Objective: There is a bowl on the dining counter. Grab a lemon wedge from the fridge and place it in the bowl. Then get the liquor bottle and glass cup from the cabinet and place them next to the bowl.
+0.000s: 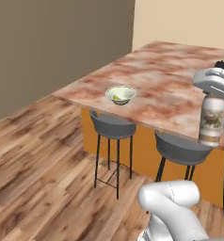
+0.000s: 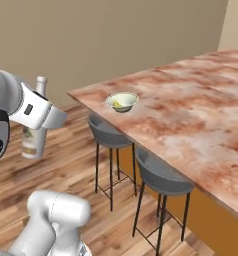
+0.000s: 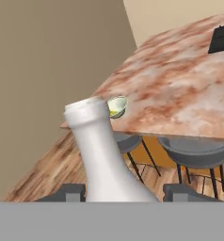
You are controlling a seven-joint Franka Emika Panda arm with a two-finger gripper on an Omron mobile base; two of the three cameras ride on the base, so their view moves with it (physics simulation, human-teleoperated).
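liquor bottle [image 1: 212, 121] is held upright in the gripper [image 3: 121, 192], jaws clamped on its body, off the near edge of the dining counter [image 1: 170, 84]; bowl [image 1: 121, 94] w/ lemon wedge [image 1: 116, 98] inside is seen near the counter's left corner, above 2 grey stools [image 1: 113, 126].

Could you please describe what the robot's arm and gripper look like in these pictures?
The arm is glossy white with rounded, bulbous links and dark grey to black joint sections. The hand is a white block bearing a small dark square mark. The gripper ends in two small dark grey finger tips. No cables are visible.
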